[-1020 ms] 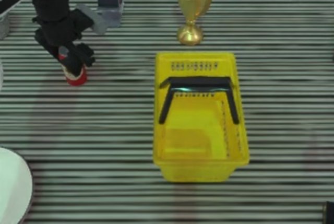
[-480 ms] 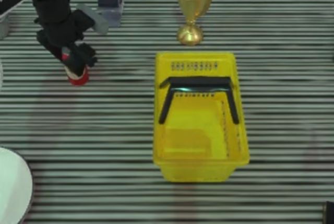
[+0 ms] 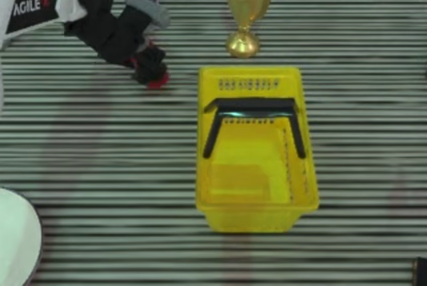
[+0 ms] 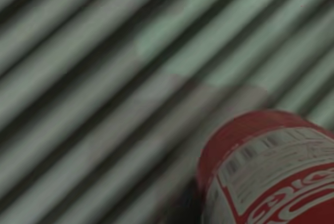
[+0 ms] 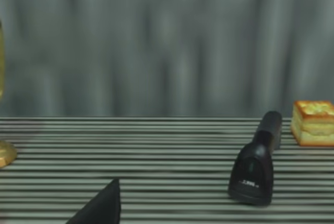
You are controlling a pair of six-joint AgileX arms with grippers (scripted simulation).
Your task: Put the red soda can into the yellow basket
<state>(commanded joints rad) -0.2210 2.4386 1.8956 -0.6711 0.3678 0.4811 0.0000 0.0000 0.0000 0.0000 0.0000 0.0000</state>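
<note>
**Left gripper holds can near basket's far-left corner**

The left gripper (image 3: pixel 151 69) is pinched on the small red cylindrical soda can (image 3: pixel 157 81), held above the striped table (image 3: pixel 100 166) just left of the far-left corner of the large bright yellow perforated plastic basket (image 3: pixel 253 219). The can's white-and-red label shows in the lower-right corner of the left wrist view (image 4: pixel 271 177). A gold metal goblet (image 3: pixel 245 6) stands beyond the basket. The right gripper is out of sight; its wrist view shows a black handheld scanner (image 5: pixel 254 166)

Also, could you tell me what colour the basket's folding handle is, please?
Black, clearest in the top view: handle on the yellow basket.
</note>
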